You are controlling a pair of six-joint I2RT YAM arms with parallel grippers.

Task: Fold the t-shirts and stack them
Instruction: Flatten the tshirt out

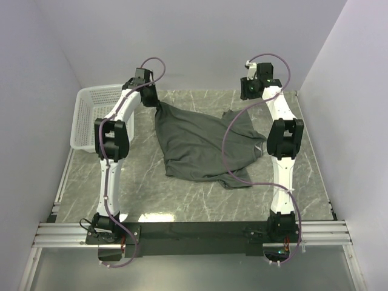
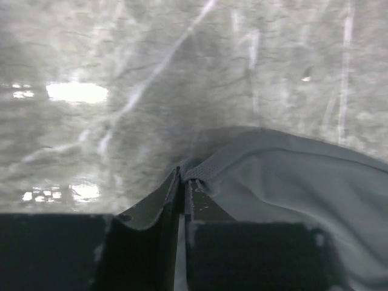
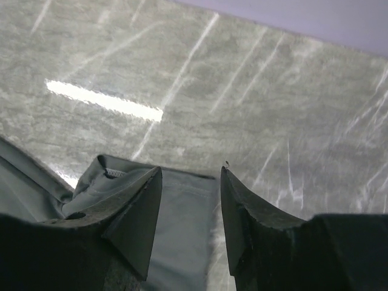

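One dark grey t-shirt [image 1: 200,148] is spread, a bit crumpled, on the tabletop [image 1: 151,194], just to the right of the white basket [image 1: 91,115] and not in it. The shirt corner nearest the far end of the basket is pinched in the left tool [image 2: 182,182], which is squeezed almost shut on the hem. The cloth is pulled up into a little peak there. It is likely held this way so that this side can be drawn out flat or lifted over for a fold. The right tool [image 3: 191,173] is found much farther from the basket, over the shirt's other side, and it is held above the cloth. Its two fingers [image 3: 133,212] are set apart and nothing is gripped between them. Only a stitched edge of the shirt is seen below them. The tool may be set wide so that this edge can be let go or grabbed, but which one cannot be told. No neat fold is seen, so the job is judged to be near its start. A second shirt is not seen anywhere. The part of the shirt farthest from the basket is crossed by a purple cable [image 1: 227,151] and by the right arm, so the sleeve there is hard to make out. In the wrist views most of the shirt is cut off, and the tabletop is blurred by bright glare. Which end is the neck cannot be told for sure.
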